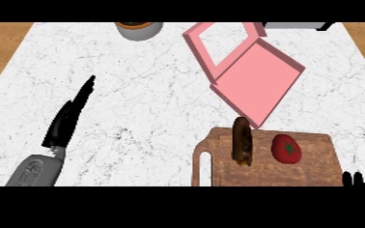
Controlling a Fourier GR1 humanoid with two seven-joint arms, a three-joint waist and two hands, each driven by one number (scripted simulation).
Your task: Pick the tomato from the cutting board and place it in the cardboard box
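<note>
**Tomato on the board, both hands apart from it**

At your left, the left hand lies over the white marble counter, its black fingers stretched straight and holding nothing. Further back, a round grey bowl sits at the far edge. Right of centre you see the pink box, flat-sided and angular, its lid hinged open. Just in front lies the wooden cutting board, grained, with a handle slot. On it, a dark elongated browned item lies beside the smooth red tomato. At the lower right corner only fingertips of the right hand show; you cannot tell their state.
</note>
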